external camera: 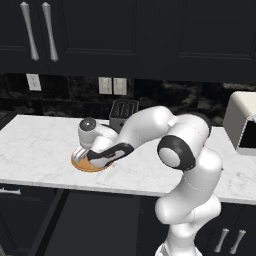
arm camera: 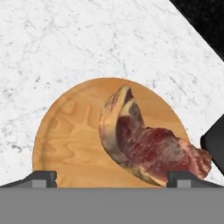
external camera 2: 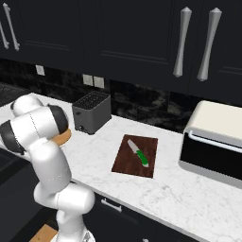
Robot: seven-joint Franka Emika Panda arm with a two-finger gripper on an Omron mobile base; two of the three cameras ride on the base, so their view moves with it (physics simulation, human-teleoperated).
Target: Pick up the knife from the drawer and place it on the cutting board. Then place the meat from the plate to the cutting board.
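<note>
Presently I find the gripper (arm camera: 111,177) hanging directly over the plate (arm camera: 65,140), its two finger tips (arm camera: 41,178) spread wide apart at the bottom of the hand view and grasping nothing. The meat (arm camera: 146,146) lies on the plate toward the four o'clock side of the disc in that view, a reddish-brown slab with a pale fatty edge curving up toward twelve o'clock; its lower right end reaches past the plate's rim. One finger tip stands at about seven o'clock of the plate, the other at about five o'clock, just beside the meat's lower edge; I cannot tell whether it touches. From the left base view the arm (external camera: 150,130) is bent low over the white marble counter (external camera: 40,145), and the plate shows as an orange sliver under the hand at about nine o'clock of the robot's elbow. The toaster (external camera: 123,114) stands at about one o'clock of the hand, against the dark wall. In the right base view the knife (external camera 2: 139,153) already lies flat on the cutting board (external camera 2: 127,163), green handle toward five o'clock and blade toward eleven o'clock. The board sits on the counter at about four o'clock of the toaster and well apart from the plate, with a white-topped appliance (external camera 2: 215,139) at three o'clock of it.
</note>
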